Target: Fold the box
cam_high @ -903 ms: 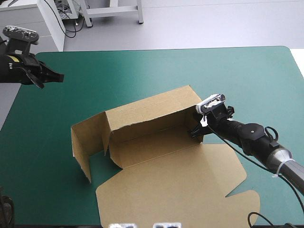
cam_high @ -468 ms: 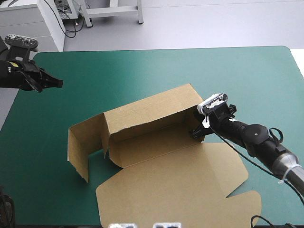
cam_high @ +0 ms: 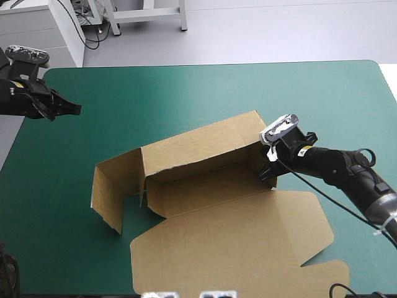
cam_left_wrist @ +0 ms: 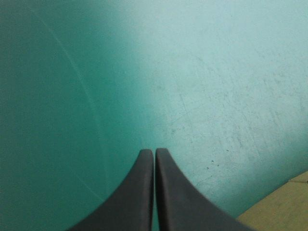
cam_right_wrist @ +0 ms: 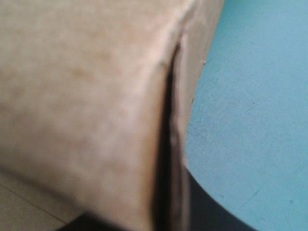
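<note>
left hand [cam_left_wrist: 154, 151] pressed together above teal-green cover [cam_left_wrist: 192, 72], box [cam_left_wrist: 284, 207] corner beside

No readable text, labels or numbers anywhere.

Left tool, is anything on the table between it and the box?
Nothing visible. The left tool hangs shut near the far left corner of the teal-green cover, and only bare cover lies between it and the box.
</note>
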